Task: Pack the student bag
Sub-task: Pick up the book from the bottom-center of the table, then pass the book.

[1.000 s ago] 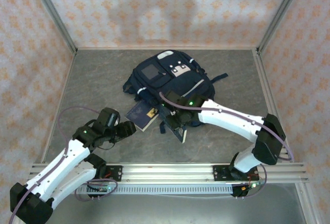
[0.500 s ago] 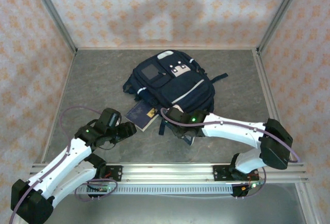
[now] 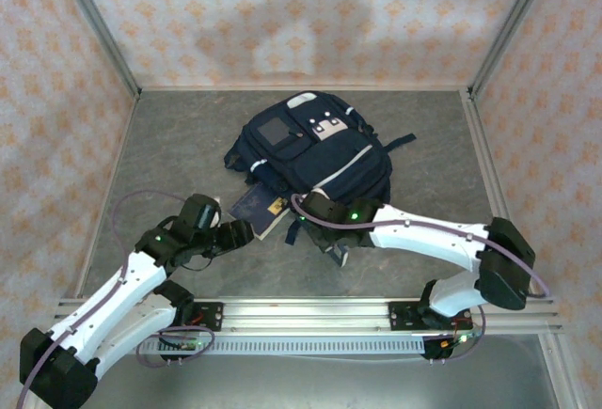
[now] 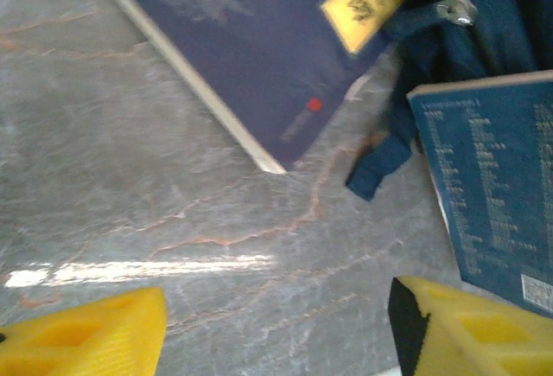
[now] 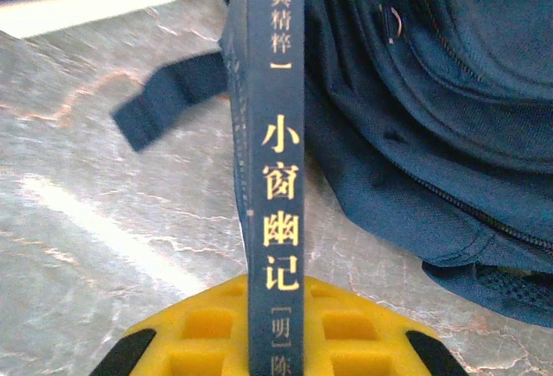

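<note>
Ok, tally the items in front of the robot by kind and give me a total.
Student bag: 1
Books: 2, flat book and held book
Total: 3

Grey marbled table (image 3: pixel 169 146): student bag (image 3: pixel 320 146) mid-table; navy book (image 3: pixel 252 210) flat at bag's near-left edge.

You're looking at a navy backpack (image 3: pixel 315 150) with white stripes and a grey square patch. At its 7 o'clock is a dark-blue book (image 3: pixel 252 210) with a yellow label. The slim book (image 5: pixel 275 134) shows gold lettering on blue. The table (image 3: pixel 179 146) is grey marble with reddish veins, and the walls (image 3: pixel 282 14) are peach with orange flowers.
</note>
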### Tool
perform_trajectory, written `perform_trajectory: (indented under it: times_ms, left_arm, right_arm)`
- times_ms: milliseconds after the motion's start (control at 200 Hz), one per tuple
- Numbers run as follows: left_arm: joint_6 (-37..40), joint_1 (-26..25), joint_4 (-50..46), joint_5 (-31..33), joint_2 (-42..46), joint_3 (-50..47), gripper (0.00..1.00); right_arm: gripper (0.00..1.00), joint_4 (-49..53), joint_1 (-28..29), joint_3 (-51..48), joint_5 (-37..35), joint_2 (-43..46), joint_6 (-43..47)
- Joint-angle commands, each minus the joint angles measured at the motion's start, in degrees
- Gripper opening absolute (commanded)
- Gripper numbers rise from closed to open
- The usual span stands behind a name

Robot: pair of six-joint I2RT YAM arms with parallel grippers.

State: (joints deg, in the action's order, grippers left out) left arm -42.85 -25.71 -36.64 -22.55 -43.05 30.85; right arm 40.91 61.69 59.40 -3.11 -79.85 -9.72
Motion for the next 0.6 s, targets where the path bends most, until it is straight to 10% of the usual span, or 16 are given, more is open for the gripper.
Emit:
perform_trajectory:
  times_ms: [0,590]
  left_arm:
    - [6.15,0.49,4.46,-6.19,2.4,4.49,0.8]
    - [-6.94,-0.2,39.29,-19.93,3.56,6.94,0.95]
  right_arm:
    - [0.0,-1.04,-0.09,4.89,4.5,8.99,2.2]
    - [0.0,-24.65,-6.04,1.7,37.91,23.89,-13.02]
